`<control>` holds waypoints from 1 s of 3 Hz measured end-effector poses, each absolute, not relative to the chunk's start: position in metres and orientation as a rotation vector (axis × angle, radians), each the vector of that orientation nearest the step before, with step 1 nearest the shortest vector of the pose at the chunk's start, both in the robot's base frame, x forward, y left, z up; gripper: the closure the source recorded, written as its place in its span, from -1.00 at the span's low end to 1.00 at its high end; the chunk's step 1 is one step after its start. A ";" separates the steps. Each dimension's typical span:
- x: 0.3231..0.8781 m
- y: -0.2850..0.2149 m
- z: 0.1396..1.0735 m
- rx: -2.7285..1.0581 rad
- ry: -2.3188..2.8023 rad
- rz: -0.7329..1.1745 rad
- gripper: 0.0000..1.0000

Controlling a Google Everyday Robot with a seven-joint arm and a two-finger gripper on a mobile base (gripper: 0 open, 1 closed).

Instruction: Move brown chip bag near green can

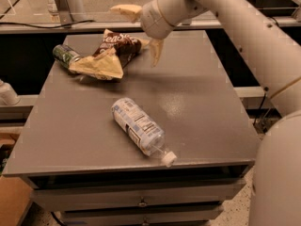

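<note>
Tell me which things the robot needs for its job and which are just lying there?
For the job:
brown chip bag
green can, right at the bag's left end
gripper, fingers open, hovering by the bag's right side

Just lying about:
plastic bottle, on its side near the front of the table
</note>
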State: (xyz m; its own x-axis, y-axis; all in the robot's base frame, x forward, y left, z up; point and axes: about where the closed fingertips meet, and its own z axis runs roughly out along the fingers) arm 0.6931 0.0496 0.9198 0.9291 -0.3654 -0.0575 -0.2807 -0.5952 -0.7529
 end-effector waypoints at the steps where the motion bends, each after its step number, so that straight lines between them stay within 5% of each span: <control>1: 0.679 0.011 0.942 -2.210 0.512 -0.205 -1.00; 3: 0.661 -0.037 0.962 -2.143 0.594 -0.318 -1.00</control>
